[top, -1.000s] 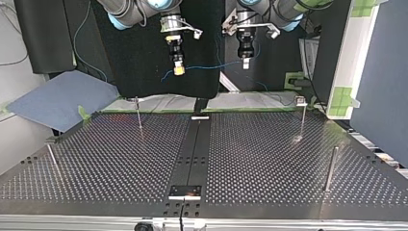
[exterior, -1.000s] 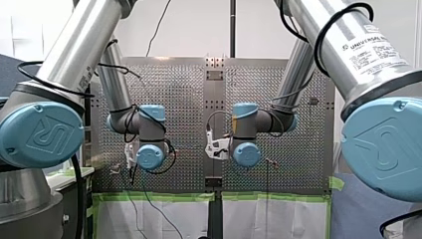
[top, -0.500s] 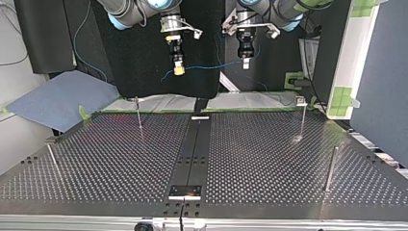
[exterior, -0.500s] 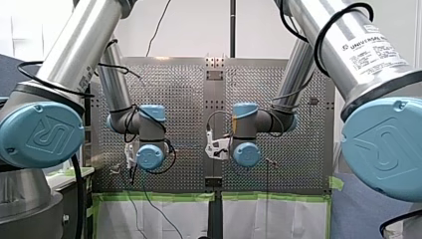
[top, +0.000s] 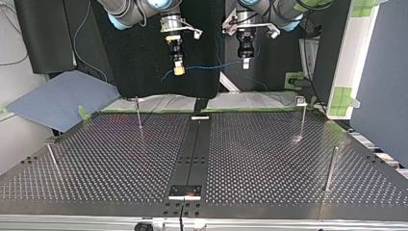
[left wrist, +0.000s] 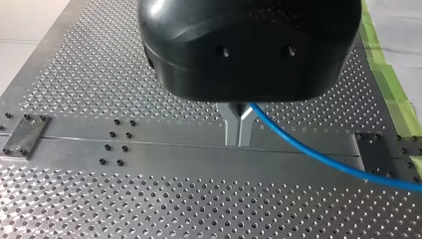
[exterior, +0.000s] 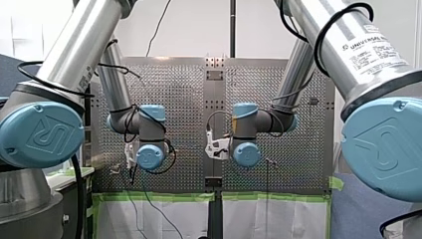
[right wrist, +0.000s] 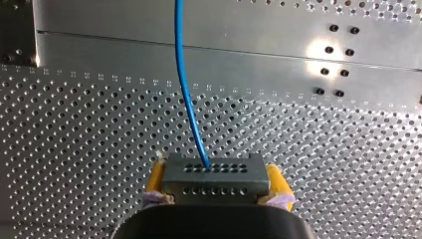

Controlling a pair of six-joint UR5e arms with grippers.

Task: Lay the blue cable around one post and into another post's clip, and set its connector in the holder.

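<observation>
In the right wrist view my right gripper (right wrist: 215, 185) is shut with its yellow pads (right wrist: 155, 180) on a dark grey connector (right wrist: 213, 169). The blue cable (right wrist: 186, 94) runs out of the connector, away over the perforated table. My left gripper (left wrist: 239, 141) has its metal fingers shut on the same blue cable (left wrist: 318, 157), which trails off to one side. In the top view both grippers hang high above the table's far edge, my right gripper (top: 178, 69) at the view's left and my left gripper (top: 246, 61) at its right. The cable (top: 211, 66) sags between them.
Thin posts stand on the table (top: 260, 159): two far ones (top: 138, 113) (top: 303, 118) and two nearer ones (top: 52, 161) (top: 330, 168). A small plate (top: 185, 191) sits on the centre strip near the top view's bottom edge. A blue mat (top: 57, 98) lies beyond the table.
</observation>
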